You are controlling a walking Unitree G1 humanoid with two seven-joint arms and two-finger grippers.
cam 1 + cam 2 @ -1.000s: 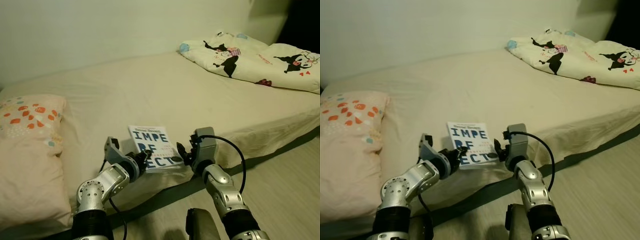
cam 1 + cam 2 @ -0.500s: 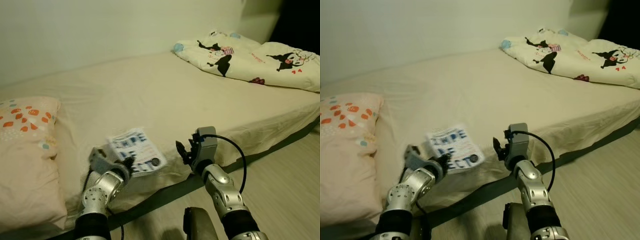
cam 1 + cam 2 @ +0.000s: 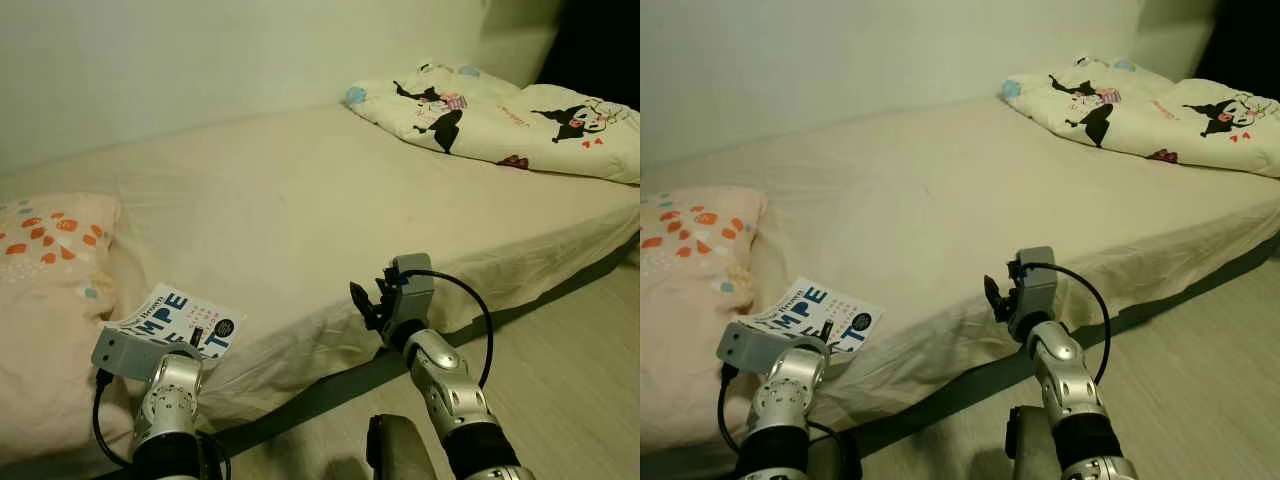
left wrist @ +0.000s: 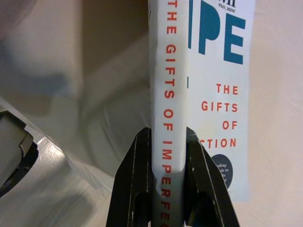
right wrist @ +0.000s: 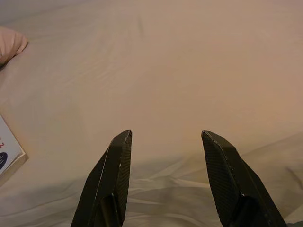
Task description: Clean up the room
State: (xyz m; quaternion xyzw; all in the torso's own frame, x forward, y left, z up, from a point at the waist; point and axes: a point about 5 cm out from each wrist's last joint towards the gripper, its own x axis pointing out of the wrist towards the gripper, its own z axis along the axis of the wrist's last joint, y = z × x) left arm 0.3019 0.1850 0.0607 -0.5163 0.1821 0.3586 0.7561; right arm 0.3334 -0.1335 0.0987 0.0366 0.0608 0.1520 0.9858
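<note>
1. Left gripper [image 4: 168, 142] is pinching the book [image 3: 178, 320] by its spine, one black finger on each cover. A spine grip makes sense: it keeps the pages closed and it's the stiffest part to clamp.
2. The book sits at the near-left edge of the bed [image 3: 330, 200], just beside the pillow [image 3: 50, 290], cover with the blue lettering facing up and tilted. From the head views I can't tell whether it's fully lifted or touching the sheet at its far edge.
3. Left arm is drawn in close to the body, wrist bent, so the book is held low near the mattress edge. Probably a carry pose, since a book on a bed is clutter for this task.
4. Right gripper [image 5: 165, 142] is spread, holding nothing, and hovers over bare sheet at the bed's front edge. It looks parked clear of the left arm.
5. Rolled duvet [image 3: 500, 110] with cartoon print lies at the far right end of the bed, well apart from both grippers.
6. Risk: the grip is narrow and low on the spine, so the book could pivot or fan open if swung fast.
</note>
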